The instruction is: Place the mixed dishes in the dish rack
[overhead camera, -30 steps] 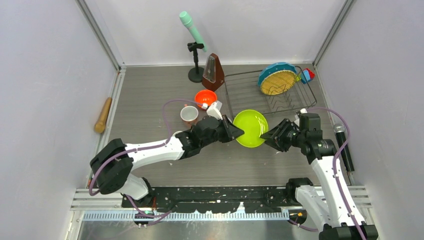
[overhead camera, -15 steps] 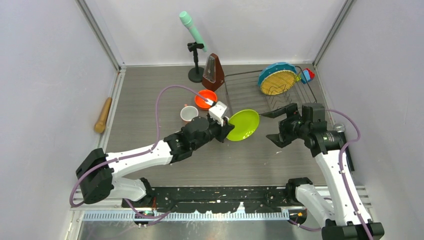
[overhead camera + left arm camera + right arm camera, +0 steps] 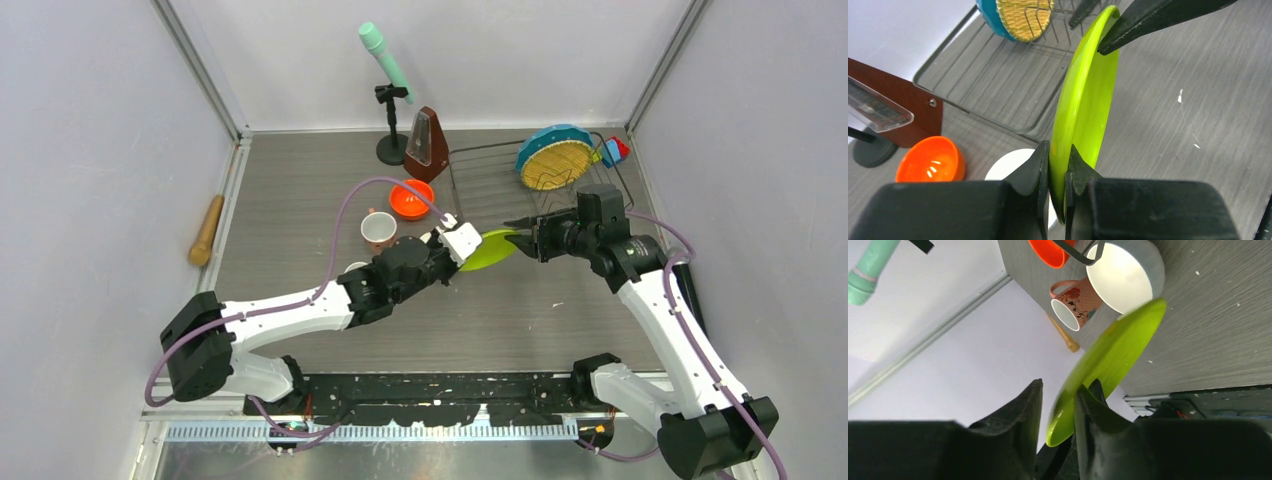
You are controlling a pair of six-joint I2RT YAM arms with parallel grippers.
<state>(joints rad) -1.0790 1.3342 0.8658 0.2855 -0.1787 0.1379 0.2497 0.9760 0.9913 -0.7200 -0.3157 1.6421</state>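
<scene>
My left gripper (image 3: 468, 247) is shut on the near rim of the lime-green plate (image 3: 497, 247) and holds it on edge above the table, just in front of the dish rack (image 3: 480, 185). In the left wrist view the plate (image 3: 1088, 95) stands upright between my shut fingers. My right gripper (image 3: 520, 230) is open, and its jaws straddle the plate's far rim (image 3: 1113, 355). The teal plate (image 3: 553, 158) stands in the rack. The orange bowl (image 3: 408, 200), the pinkish mug (image 3: 378, 229) and the white bowl (image 3: 1123, 272) sit left of the rack. The grey-white mug is out of view.
A brown metronome (image 3: 427, 145) stands at the rack's left rear corner, with a mint microphone on a stand (image 3: 385, 60) behind it. A wooden pestle (image 3: 207, 228) lies by the left wall. A black microphone (image 3: 690, 300) lies by the right wall.
My left gripper has lifted the lime-green plate, turned it on edge and carried it toward the rack. My right gripper let go, drew back, then came to straddle the far rim.
</scene>
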